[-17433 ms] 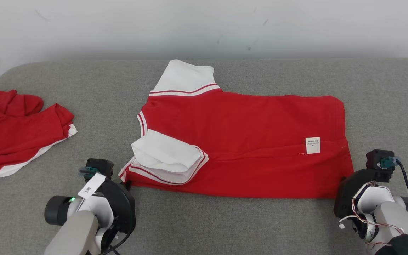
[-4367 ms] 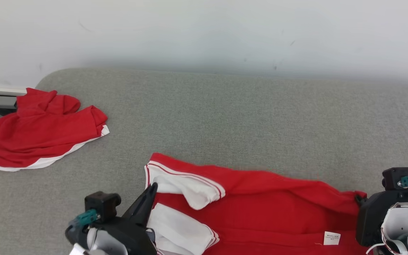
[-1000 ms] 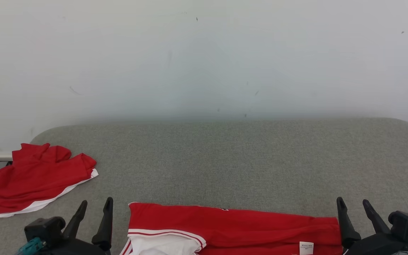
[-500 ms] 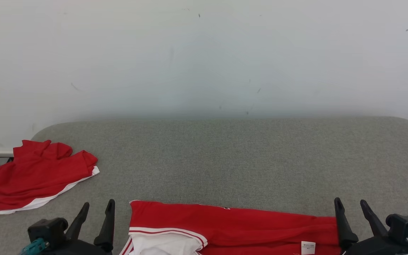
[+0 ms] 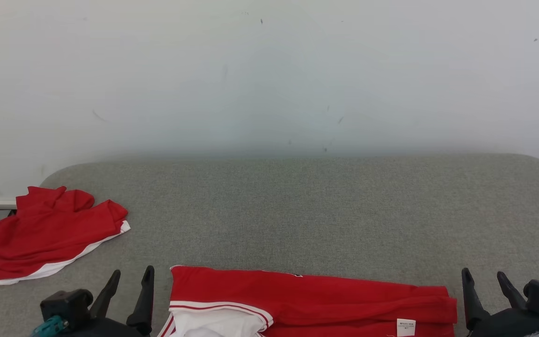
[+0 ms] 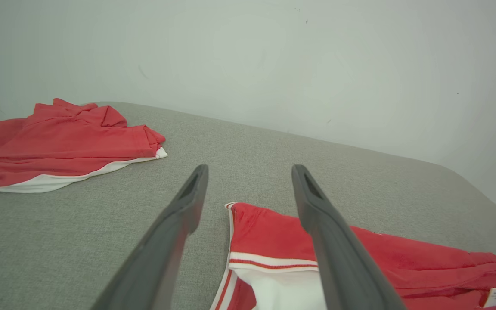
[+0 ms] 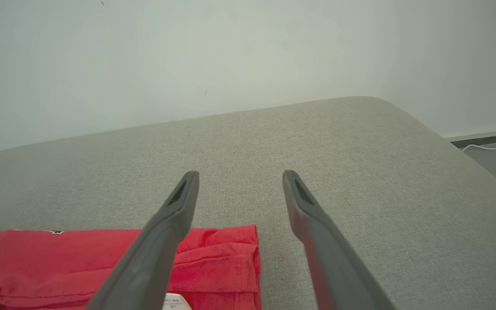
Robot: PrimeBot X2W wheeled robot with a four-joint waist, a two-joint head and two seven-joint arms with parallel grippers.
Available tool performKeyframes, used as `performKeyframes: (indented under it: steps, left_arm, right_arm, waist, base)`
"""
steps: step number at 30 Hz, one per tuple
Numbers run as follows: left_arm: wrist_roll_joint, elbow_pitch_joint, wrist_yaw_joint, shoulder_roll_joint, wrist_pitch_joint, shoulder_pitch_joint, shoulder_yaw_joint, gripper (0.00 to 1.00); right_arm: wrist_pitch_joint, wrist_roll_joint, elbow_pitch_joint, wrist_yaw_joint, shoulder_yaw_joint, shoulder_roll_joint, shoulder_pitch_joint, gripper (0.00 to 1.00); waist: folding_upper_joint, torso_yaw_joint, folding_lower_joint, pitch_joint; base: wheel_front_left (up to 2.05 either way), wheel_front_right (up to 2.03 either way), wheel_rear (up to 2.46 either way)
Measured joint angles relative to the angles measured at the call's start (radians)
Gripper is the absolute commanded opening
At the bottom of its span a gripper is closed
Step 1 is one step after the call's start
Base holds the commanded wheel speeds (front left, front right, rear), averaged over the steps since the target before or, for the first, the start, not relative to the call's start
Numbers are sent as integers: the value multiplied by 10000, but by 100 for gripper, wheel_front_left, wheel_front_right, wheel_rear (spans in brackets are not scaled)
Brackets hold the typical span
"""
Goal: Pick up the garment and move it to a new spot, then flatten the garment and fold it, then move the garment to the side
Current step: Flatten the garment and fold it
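- Easing right gripper [image 5: 483, 273] outward, off red-and-white shirt's [image 5: 311, 295] hem; jaws spread, empty.
- Left gripper [image 5: 132, 270] spread too, beside sleeve end.
- Lengthwise fold laid; crosswise fold likely next.

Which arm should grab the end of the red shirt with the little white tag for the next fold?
The right, probably. Its open right gripper sits just beside the tag end of the red shirt; the open left gripper is at the white sleeve end.
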Motion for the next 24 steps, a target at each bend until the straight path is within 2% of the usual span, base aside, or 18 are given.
performKeyframes:
  steps: [5,14,24]
  left_arm:
    - [2,8,0,-67,2,4,-132,100]
    - [21,-8,-4,-73,44,-13,-173,100]
    - [35,19,-52,-90,73,-219,-222,100]
  right_arm:
    - [1118,-153,598,-125,-17,-240,-65,100]
    - [2556,-299,2485,-117,497,-476,-811,100]
    - [2901,-314,3507,-84,792,-207,-1205,100]
  waist:
    - [0,5,0,-12]
    - [0,8,0,149]
    - [0,148,0,271]
  base:
    - [0,0,0]
    - [0,0,0]
    - [0,0,0]
